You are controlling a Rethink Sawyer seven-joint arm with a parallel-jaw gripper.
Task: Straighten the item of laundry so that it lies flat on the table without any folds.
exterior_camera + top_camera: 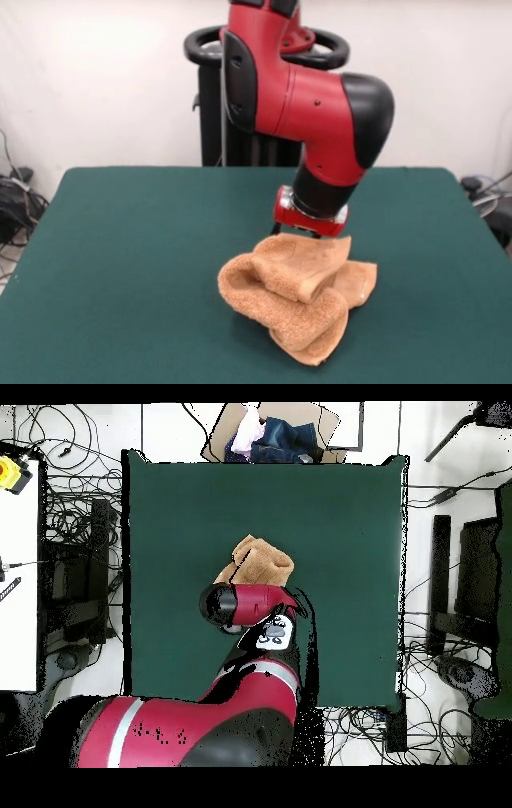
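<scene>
Towel bunched (folded over itself) under gripper

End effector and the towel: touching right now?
Cannot tell. In the front view the end effector sits right at the towel's top fold, its tips hidden behind the cloth. In the overhead view the arm covers that spot.

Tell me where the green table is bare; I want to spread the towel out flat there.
Bare felt runs left of the towel to the table edge, and right of it too. The middle is crowded: the towel lies bunched there with the hand low right behind it.
</scene>
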